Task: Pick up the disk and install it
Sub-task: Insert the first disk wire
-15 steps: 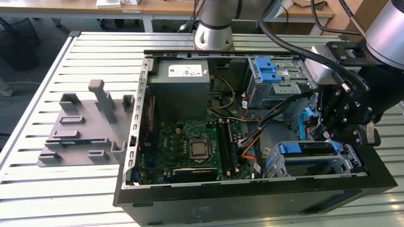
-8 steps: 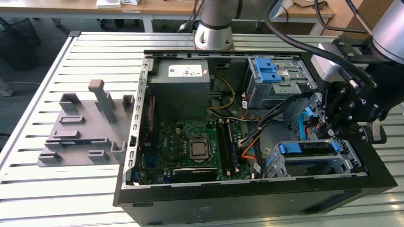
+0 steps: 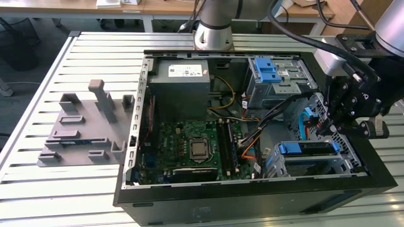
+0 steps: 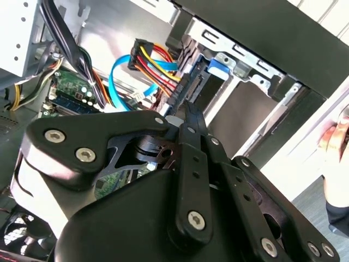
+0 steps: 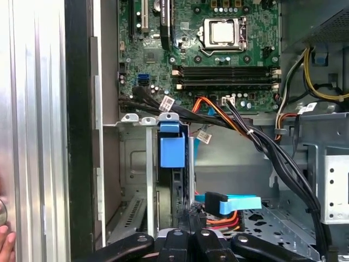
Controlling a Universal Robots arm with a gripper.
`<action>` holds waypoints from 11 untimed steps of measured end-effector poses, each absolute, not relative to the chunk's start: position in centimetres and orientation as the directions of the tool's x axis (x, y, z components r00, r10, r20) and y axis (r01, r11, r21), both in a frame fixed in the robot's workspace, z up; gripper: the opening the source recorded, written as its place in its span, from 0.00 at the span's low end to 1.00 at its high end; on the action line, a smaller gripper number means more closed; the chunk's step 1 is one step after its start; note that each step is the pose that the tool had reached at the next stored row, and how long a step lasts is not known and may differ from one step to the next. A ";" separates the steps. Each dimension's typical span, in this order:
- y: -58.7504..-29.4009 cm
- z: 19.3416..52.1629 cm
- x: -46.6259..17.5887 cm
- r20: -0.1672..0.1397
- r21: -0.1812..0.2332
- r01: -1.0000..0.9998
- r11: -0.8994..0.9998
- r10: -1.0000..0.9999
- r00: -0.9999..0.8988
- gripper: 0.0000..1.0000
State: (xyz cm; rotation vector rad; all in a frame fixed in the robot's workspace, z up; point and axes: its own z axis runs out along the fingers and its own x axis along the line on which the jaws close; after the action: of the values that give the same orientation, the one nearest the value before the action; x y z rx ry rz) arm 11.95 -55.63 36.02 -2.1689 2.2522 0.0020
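The disk (image 3: 307,148) sits in the lower drive cage at the near corner of the open computer case (image 3: 252,189), on the exterior view's right. Its blue bracket shows on top. In the first wrist view the blue bracket of the disk (image 5: 172,152) stands on edge between the cage's metal rails. In the second wrist view the disk (image 4: 217,66) lies just beyond the fingertips. My gripper (image 3: 328,126) hangs above and slightly behind the cage. Its black fingers (image 4: 190,164) are shut together with nothing between them. The gripper (image 5: 188,236) points down toward the cage.
A blue data connector (image 5: 232,203) and red-orange-yellow power leads (image 4: 155,60) lie close to my fingers. Black cable bundles (image 5: 272,158) cross toward the motherboard (image 3: 196,146). A second blue-latched cage (image 3: 273,71) is farther back. A grey holder block (image 3: 82,127) stands on the slatted table. A person's hand (image 4: 335,142) is beside the case.
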 end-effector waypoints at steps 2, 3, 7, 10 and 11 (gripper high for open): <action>-55.3 36.0 12.0 -0.012 -0.009 -0.999 0.038 -0.999 -0.038 0.11; -55.2 36.0 12.1 -0.012 -0.009 -0.999 0.039 -0.999 -0.039 0.11; -54.9 36.0 12.2 -0.012 -0.009 -0.999 0.049 -0.999 -0.049 0.11; -54.9 36.0 12.2 -0.012 -0.009 -0.999 0.049 -0.999 -0.049 0.11; -54.9 36.0 12.2 -0.012 -0.009 -0.999 0.049 -0.999 -0.049 0.17</action>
State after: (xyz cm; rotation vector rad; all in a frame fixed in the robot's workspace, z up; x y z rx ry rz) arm 12.19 -54.90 36.00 -2.1559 2.2646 0.0020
